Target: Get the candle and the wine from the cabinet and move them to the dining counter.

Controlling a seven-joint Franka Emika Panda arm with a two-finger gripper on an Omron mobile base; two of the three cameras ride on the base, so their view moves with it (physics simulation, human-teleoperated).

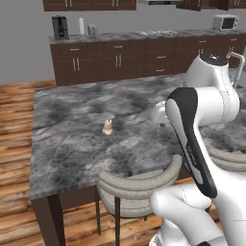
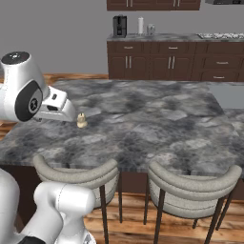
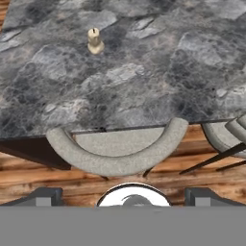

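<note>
Both dark fingertips (image 3: 46,196) stand wide apart, holding nothing, above a grey cushioned stool (image 3: 117,153) at the counter's edge. On the grey-black marbled stone dining counter (image 1: 67,144), the small cream-beige lumpy candle (image 1: 107,127) stands upright, well clear of the gripper (image 3: 127,197). That half looks done (my judgement); the wine is next, which calls for going to the cabinet.

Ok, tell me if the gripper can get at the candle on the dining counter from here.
Probably yes. The candle stands alone on the dining counter, nothing beside it, and the gripper is open, hanging above a stool.
</note>
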